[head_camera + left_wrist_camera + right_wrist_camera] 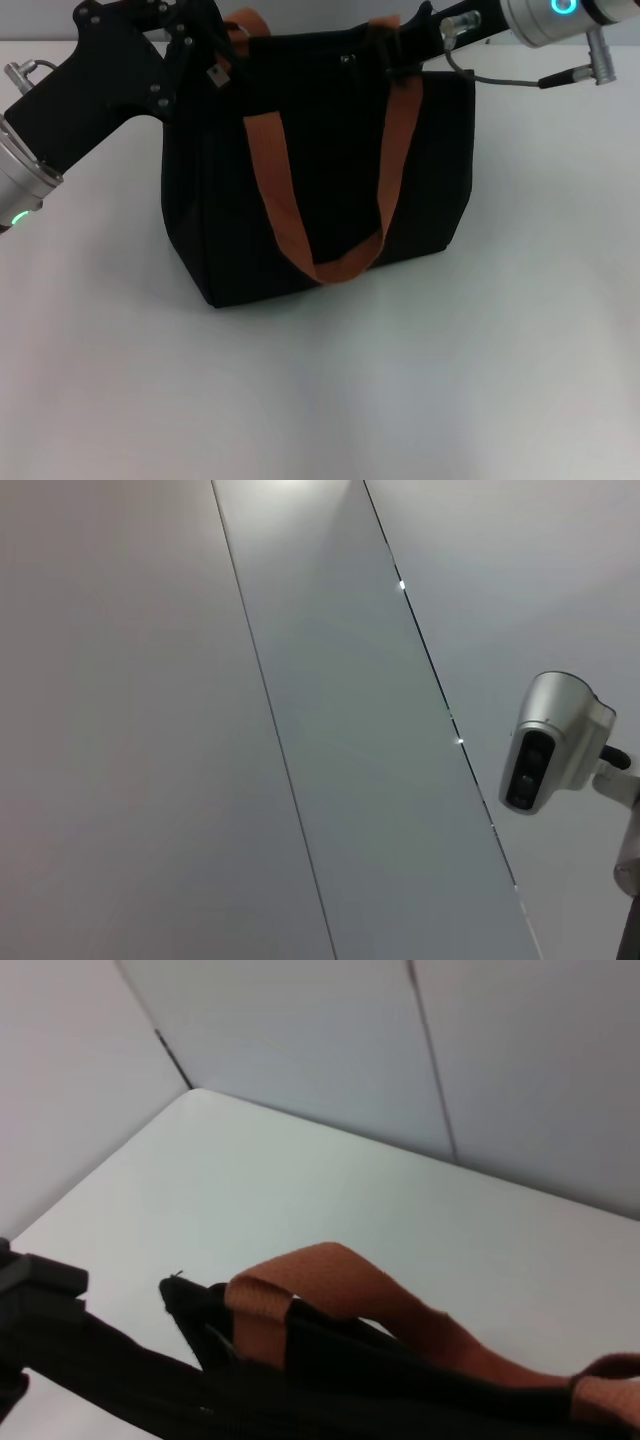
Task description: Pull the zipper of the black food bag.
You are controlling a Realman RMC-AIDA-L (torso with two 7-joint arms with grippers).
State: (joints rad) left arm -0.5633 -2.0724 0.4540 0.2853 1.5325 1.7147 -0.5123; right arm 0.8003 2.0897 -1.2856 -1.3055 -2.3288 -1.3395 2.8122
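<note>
While the black food bag [320, 190] stands upright mid-bench [330, 400], its zipper [217, 73] pull is at the top edge, nearer the right tool than the left; the right tool [400, 50] meets the top right edge, grips unclear for both.

We see a white desk [480, 380] carrying one object: the black food bag [330, 170], standing upright toward its far edge.

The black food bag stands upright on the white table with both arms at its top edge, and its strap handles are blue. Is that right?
Not quite. The strap handles are rust-orange, not blue, as the head view shows. The rest holds: the black food bag stands upright on the white table, with the left gripper and the right gripper at its top edge.
</note>
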